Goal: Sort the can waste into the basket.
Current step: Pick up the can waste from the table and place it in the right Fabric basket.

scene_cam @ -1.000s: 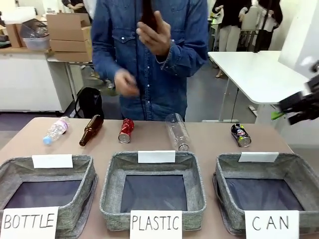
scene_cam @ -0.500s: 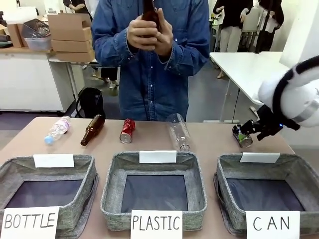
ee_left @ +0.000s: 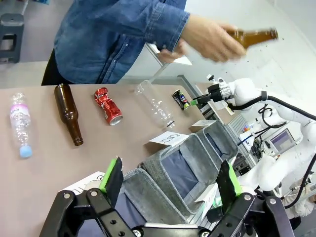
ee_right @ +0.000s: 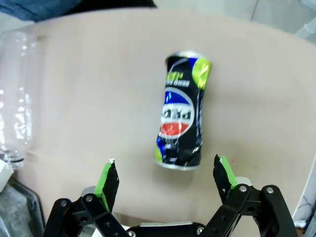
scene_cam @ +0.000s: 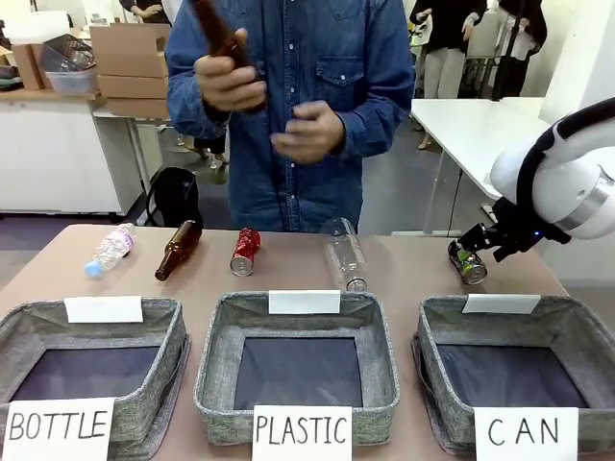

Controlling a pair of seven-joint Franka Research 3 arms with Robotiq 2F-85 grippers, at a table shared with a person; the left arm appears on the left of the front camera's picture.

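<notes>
Dark blue-black can is lying on its side at the far right of the table, beyond the CAN basket, with the right gripper hovering close, jaws spread wide. Red can is lying farther left, and the left gripper is hanging spread open at the near side.

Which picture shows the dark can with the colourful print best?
The right wrist view: the dark can lies close up, its print and dents plain. The front view shows it small, beyond the CAN basket. The left wrist view shows it tiny, far off.
</notes>
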